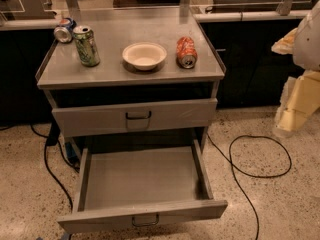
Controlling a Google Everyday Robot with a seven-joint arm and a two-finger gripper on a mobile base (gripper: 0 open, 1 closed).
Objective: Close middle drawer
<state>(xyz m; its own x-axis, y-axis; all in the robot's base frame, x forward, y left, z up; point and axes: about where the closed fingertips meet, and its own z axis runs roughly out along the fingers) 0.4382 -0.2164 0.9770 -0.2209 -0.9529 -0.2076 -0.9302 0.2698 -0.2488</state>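
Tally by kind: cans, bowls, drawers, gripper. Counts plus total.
Cans: 3 (green can, orange can, blue can)
Bowl: 1
Drawers: 2 (middle drawer open, upper drawer)
Gripper: 1, at right edge of view
Total: 7

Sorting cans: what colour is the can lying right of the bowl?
Orange can, camera view; gripper at the right edge.
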